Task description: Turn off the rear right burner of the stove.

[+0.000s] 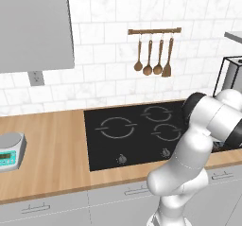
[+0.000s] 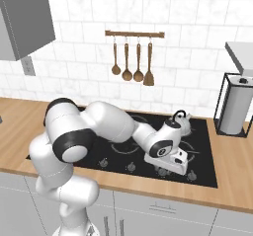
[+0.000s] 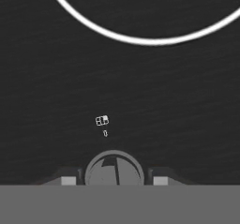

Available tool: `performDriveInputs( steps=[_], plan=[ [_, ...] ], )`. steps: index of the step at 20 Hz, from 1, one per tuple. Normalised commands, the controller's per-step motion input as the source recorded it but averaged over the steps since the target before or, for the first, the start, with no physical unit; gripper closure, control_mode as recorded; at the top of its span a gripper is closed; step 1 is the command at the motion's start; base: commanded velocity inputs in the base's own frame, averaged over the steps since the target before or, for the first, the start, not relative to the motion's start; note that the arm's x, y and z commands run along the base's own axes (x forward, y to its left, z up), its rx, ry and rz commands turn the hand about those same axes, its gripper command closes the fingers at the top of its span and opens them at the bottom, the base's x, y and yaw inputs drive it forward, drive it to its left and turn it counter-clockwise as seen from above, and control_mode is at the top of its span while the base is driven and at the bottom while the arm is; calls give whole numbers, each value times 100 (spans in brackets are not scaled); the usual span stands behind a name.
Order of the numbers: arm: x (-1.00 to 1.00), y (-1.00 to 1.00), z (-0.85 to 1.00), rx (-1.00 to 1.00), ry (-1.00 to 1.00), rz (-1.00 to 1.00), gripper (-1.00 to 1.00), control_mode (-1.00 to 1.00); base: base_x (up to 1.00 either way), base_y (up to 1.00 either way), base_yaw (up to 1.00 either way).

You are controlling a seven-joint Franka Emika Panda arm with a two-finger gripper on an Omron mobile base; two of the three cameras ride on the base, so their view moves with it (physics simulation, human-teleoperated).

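Note:
The stove (image 1: pixel 134 135) is a glossy black glass cooktop set in the wooden counter, with thin grey burner rings and small dark knobs along its front edge. My gripper (image 2: pixel 164 170) reaches down to that knob row, right of centre. In the hand view a round dark knob (image 3: pixel 114 168) sits between my gripper's (image 3: pixel 114 179) two fingertips, one fingertip (image 3: pixel 68 179) on each side with a narrow gap to the knob. The gripper is open around it. A small burner icon (image 3: pixel 102 120) is printed just beyond the knob, and part of a burner ring (image 3: pixel 140 38) curves further on.
A white kettle (image 2: pixel 181 122) stands on the rear right burner just behind my hand. A paper towel holder (image 2: pixel 235 106) stands right of the stove, and a kitchen scale (image 1: pixel 10 150) sits far left on the counter. Wooden utensils (image 1: pixel 153 55) hang on the tiled wall.

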Motion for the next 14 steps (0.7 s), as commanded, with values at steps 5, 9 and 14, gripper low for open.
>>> performDriveInputs(
  steps=[5, 9, 14],
  plan=[
    [0, 0, 0, 0, 0, -5, 100, -100, 0, 0, 0],
    [0, -7, 0, 2, 0, -25, 100, -100, 0, 0, 0],
    [0, -19, -4, 7, 0, -38, 100, -100, 0, 0, 0]
  ],
)
